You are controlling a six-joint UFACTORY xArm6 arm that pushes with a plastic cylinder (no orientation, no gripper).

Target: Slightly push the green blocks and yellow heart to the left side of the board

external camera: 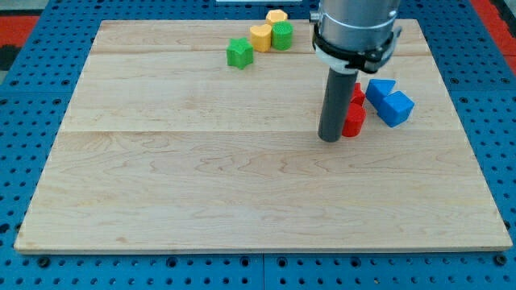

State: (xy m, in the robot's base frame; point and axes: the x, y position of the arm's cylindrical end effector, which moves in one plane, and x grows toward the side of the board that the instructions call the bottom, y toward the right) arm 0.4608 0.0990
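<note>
A green star-like block (239, 53) lies near the board's top, left of centre. Just right of it sits a yellow heart (260, 36), touching a round green block (282, 35). A second yellow block (276, 16) lies behind them at the top edge. My tip (330, 138) rests on the board right of centre, well below and to the right of the green and yellow group. It stands right beside the red blocks (353, 119), on their left.
Two red blocks sit partly hidden behind the rod, one (356, 94) above the other. Two blue blocks (381, 89) (396, 108) lie to their right. The wooden board (201, 185) is ringed by a blue pegboard surface (16, 121).
</note>
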